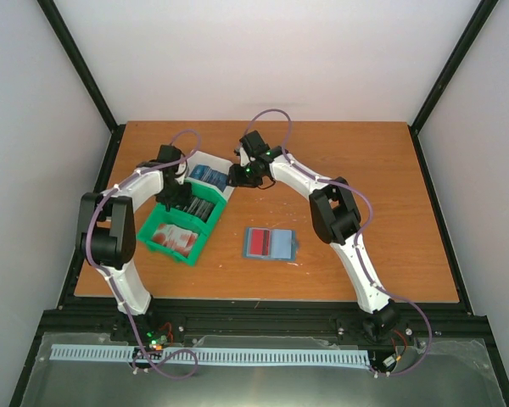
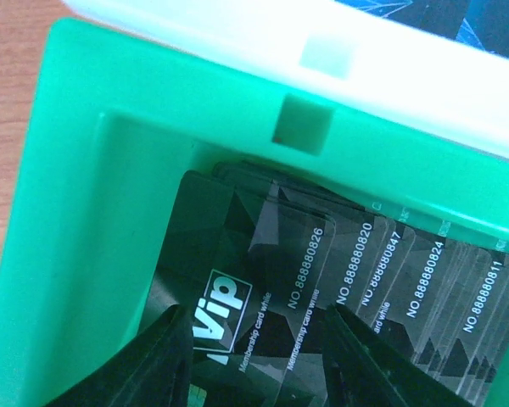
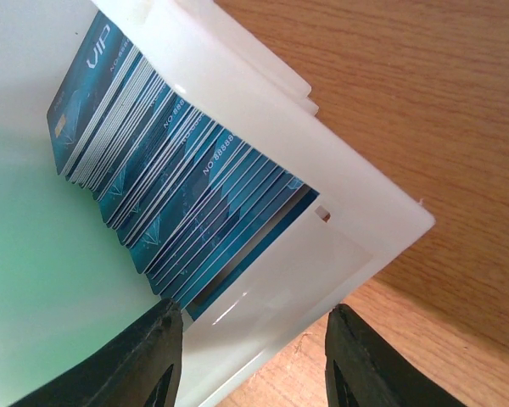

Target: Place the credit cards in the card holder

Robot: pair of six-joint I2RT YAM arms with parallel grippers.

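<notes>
The card holder (image 1: 282,245) lies open on the table, a red card (image 1: 258,242) on its left half. Dark credit cards (image 2: 339,254) lie fanned in the far compartment of a green bin (image 2: 76,212). My left gripper (image 2: 259,356) hangs open just over them, and the top VIP card (image 2: 237,280) shows between its fingers. Blue credit cards (image 3: 153,170) stand packed on edge in a white bin (image 3: 322,144). My right gripper (image 3: 259,356) is open at that bin's right wall, holding nothing. Seen from above, the left gripper (image 1: 176,193) is in the green bin and the right gripper (image 1: 236,176) at the white bin.
Red cards (image 1: 171,239) lie in the green bin's near compartment (image 1: 191,252). The white bin (image 1: 205,161) stands right behind the green one at the table's left. Bare wooden table (image 1: 382,186) spreads to the right of the card holder.
</notes>
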